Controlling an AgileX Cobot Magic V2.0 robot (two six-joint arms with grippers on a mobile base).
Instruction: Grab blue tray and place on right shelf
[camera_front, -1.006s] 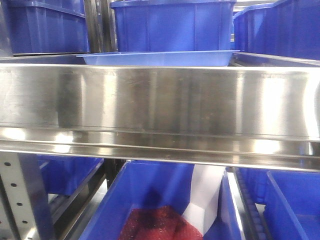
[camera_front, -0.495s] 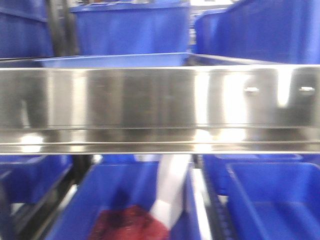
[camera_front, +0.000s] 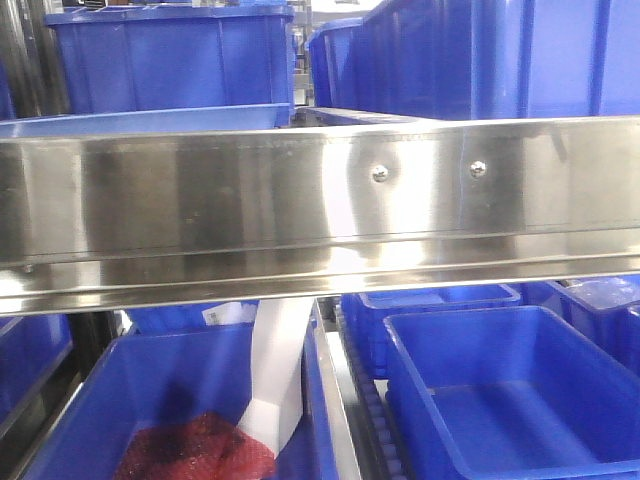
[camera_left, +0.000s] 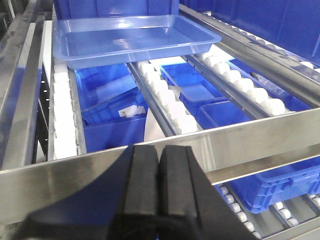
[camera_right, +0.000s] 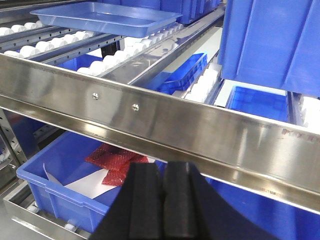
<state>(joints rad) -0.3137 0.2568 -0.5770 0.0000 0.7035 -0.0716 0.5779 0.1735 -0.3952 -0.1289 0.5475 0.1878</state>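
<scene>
Blue tray (camera_left: 132, 37) is seen at upper frame, ungrasped; both the left gripper (camera_left: 159, 187) and right gripper (camera_right: 162, 200) appear pressed together, so the steel rail (camera_left: 260, 135) could be struck.

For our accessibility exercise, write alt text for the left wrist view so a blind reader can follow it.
A shallow light blue tray rests on white roller tracks at the far end of a steel rack. The closed black left gripper sits in the foreground, short of the front rail. Darker blue bins lie below.
</scene>
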